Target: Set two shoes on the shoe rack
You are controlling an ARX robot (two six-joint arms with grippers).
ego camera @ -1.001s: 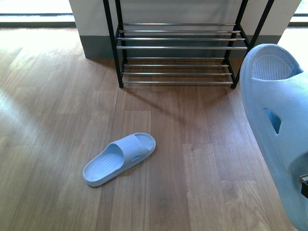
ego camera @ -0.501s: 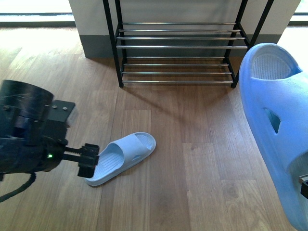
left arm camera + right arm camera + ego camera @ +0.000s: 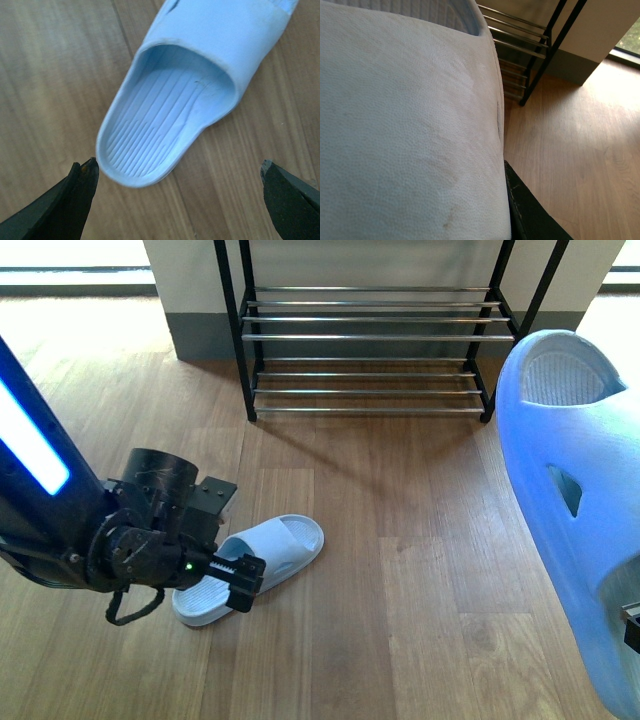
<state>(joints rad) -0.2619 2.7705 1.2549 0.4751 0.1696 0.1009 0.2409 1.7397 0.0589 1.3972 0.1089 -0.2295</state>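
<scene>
A pale blue slide (image 3: 275,550) lies on the wooden floor, toe pointing toward the shoe rack (image 3: 370,337). My left gripper (image 3: 238,585) is open at its heel. In the left wrist view the ribbed heel (image 3: 165,125) sits just beyond the gap between the two black fingertips (image 3: 84,172), touching neither. A second pale blue slide (image 3: 580,500) hangs close to the camera at the right. It fills the right wrist view (image 3: 410,125), where one black finger (image 3: 522,202) of my shut right gripper presses its side. The rack's black frame and chrome bars (image 3: 535,47) stand behind it.
The rack stands against a white wall with a grey base (image 3: 205,335). Wooden floor (image 3: 400,570) stretches between the rack and the lying slide. Bright window light (image 3: 70,260) falls across the far left.
My left arm has come in from the left and moved right and down to the lying slide's heel. The held slide has barely shifted.
</scene>
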